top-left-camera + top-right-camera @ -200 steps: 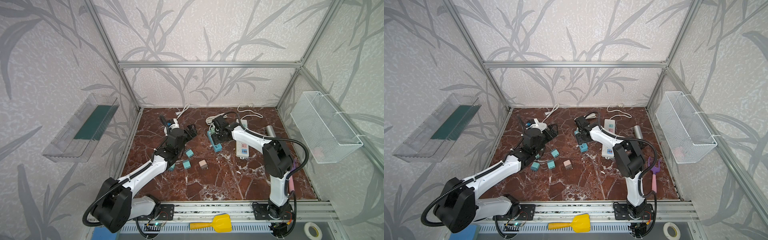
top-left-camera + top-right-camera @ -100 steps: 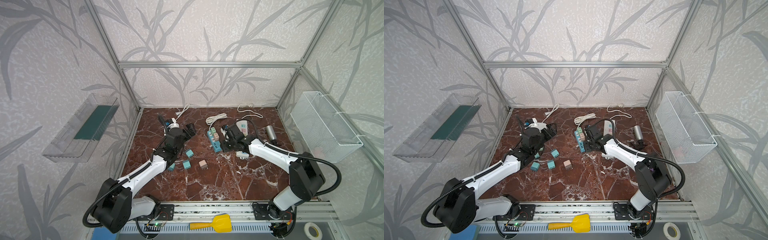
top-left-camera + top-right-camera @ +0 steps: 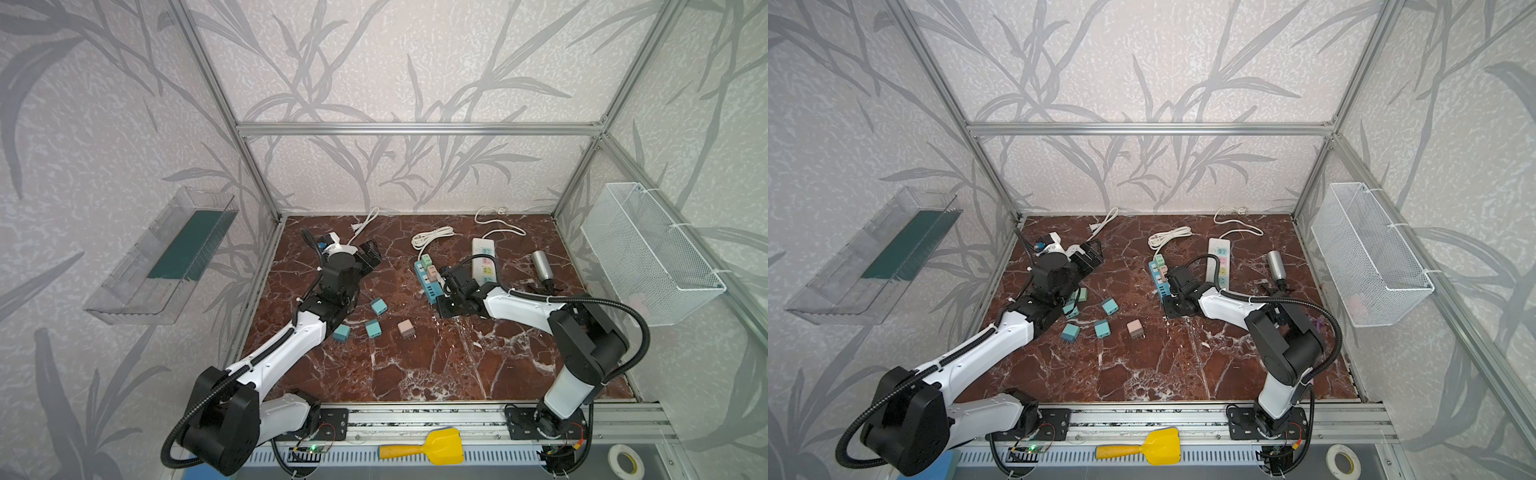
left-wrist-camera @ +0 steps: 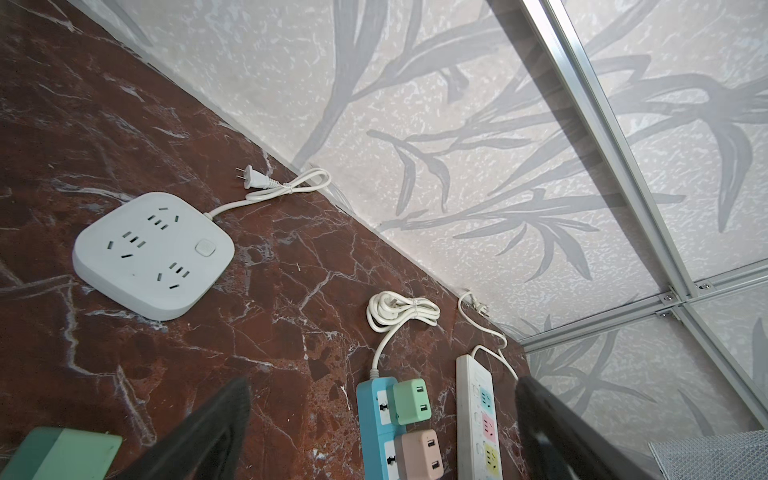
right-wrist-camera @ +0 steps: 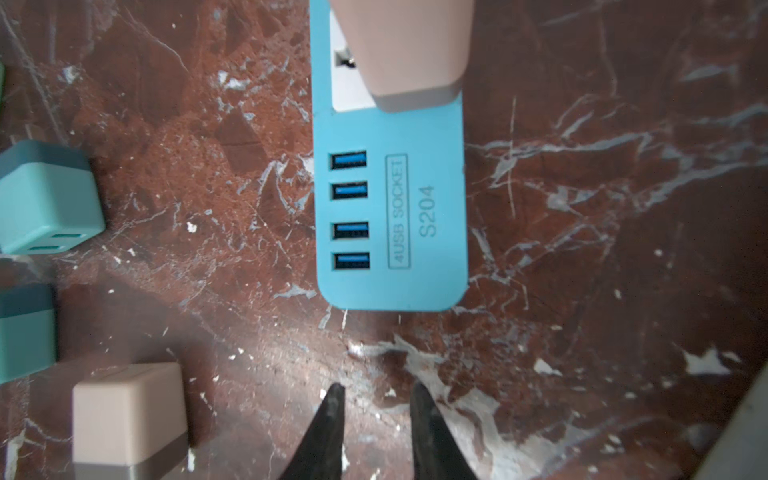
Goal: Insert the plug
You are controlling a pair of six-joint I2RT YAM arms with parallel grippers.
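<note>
A blue power strip lies mid-floor with a green plug and a pink plug seated in it. My right gripper points down at the floor just past the strip's USB end, shut on nothing. Loose plugs lie to the left: a pink one and teal ones. My left gripper hovers at the back left, open and empty.
A white square socket block lies under the left gripper, and a long white strip lies right of the blue one. A silver cylinder lies at the right. A wire basket and a clear shelf hang on the side walls.
The right gripper has drawn back from over the blue strip's plugs to its near USB end, and its jaws have closed. The left arm has hardly moved.
</note>
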